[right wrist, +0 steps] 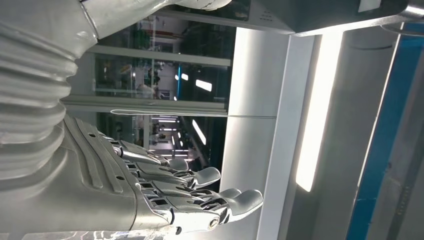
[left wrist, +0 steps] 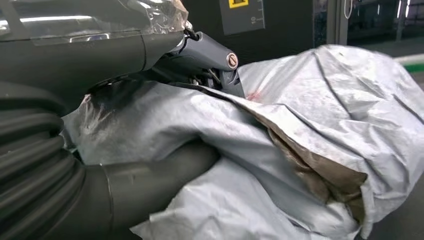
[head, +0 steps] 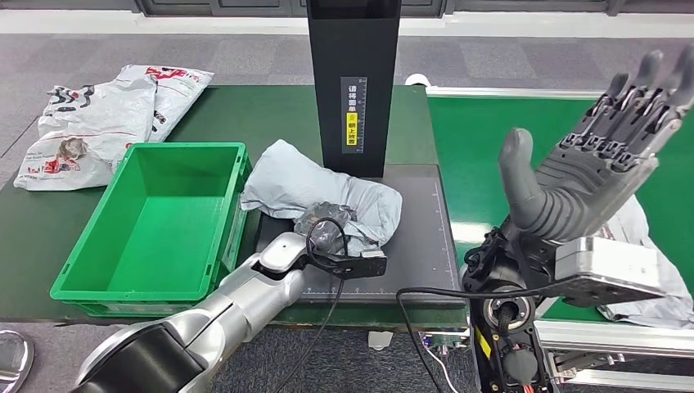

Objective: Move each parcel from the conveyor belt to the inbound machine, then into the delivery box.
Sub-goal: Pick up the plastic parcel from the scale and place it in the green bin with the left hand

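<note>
A crumpled grey parcel (head: 315,187) lies on the black platform (head: 417,233) of the inbound machine, in front of its black column (head: 353,82). My left hand (head: 327,225) grips the parcel's near edge. In the left wrist view the grey parcel (left wrist: 320,120) is pinched between the thumb (left wrist: 150,182) and the darker fingers (left wrist: 210,52). My right hand (head: 593,168) is raised above the green conveyor belt (head: 479,147), fingers spread and holding nothing. In the right wrist view the right hand (right wrist: 165,195) is empty. A second pale parcel (head: 655,282) lies on the belt beneath my right wrist.
An empty green delivery box (head: 90,274) stands left of the platform, close to my left forearm. Several white printed parcels (head: 102,119) lie on the dark green table behind the box. The table's front edge runs just below the box and platform.
</note>
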